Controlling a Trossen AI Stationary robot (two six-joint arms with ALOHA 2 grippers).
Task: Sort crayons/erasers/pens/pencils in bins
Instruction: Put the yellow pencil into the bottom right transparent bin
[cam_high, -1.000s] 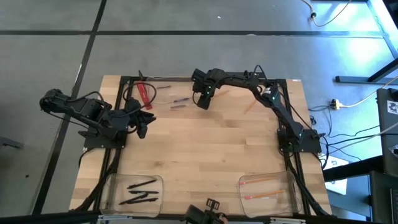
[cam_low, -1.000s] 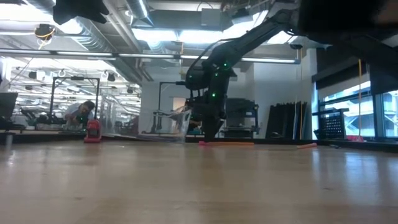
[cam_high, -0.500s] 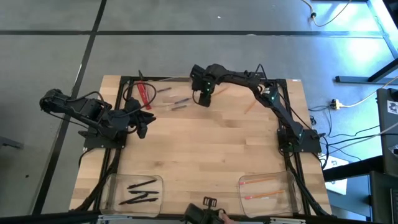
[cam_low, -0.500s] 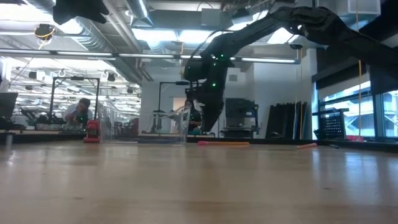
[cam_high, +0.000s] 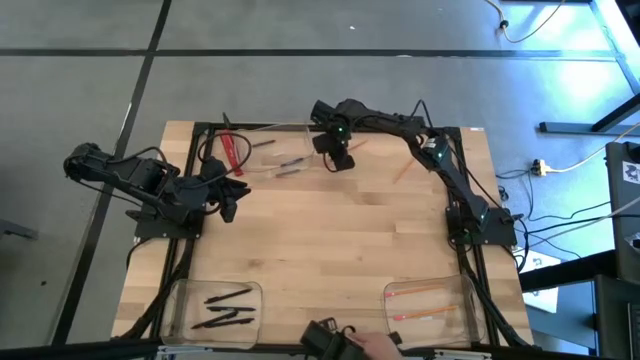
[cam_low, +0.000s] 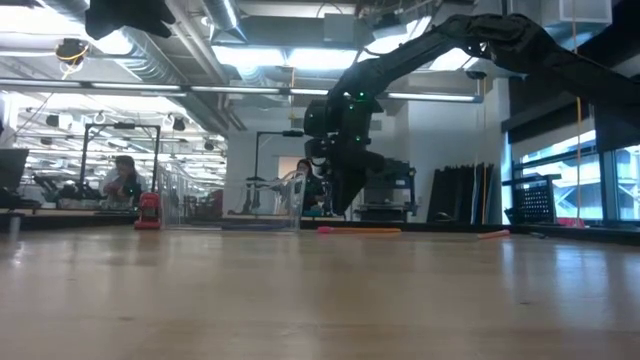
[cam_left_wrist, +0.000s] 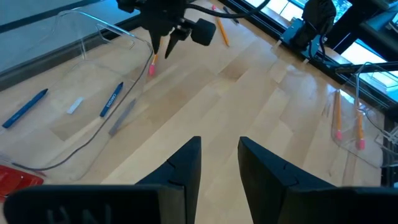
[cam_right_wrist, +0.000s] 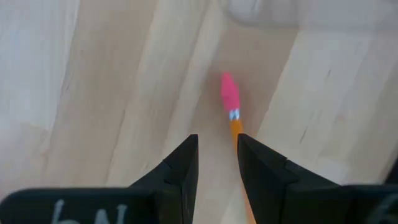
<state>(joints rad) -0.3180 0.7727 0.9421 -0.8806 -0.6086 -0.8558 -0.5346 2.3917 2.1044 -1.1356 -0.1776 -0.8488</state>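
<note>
My right gripper hovers near the table's far edge, open by a narrow gap. It stands just above an orange pencil that lies flat on the wood. The pencil's pink end shows ahead of my right gripper, and the shaft runs under one finger. A second pencil lies farther right. My left gripper waits at the left side, open narrowly. Blue crayons lie in the far clear bin. Black pens fill the near-left bin, and two pencils the near-right bin.
A thick red stapler-like object and black cables lie by the far-left corner. Small grey pieces sit beside the crayons. A person's hand shows at the near edge. Bare wood spans the middle of the table.
My right gripper has risen from the table, where its fingertips stood at the pencil's pink end. It has shifted a little toward the table's right edge and tipped. The pencil lies where it lay.
</note>
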